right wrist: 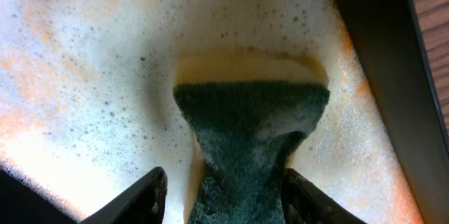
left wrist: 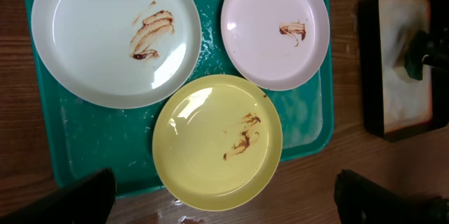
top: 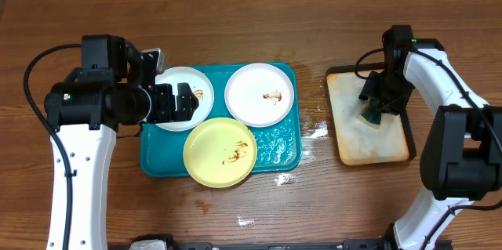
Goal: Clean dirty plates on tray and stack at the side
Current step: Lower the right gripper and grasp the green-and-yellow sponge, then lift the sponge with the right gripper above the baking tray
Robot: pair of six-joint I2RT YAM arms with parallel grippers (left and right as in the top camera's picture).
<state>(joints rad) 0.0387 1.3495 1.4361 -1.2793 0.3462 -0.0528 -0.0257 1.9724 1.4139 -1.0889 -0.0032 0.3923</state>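
Plates (left wrist: 217, 143) lie on tray (left wrist: 91, 147) under left tool (top: 184, 101); right tool (right wrist: 224, 189) straddles sponge (right wrist: 252, 112).

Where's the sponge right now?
The sponge is between the right gripper's open fingers, down in the soapy black-rimmed tray on the right of the overhead view, beside the teal tray.
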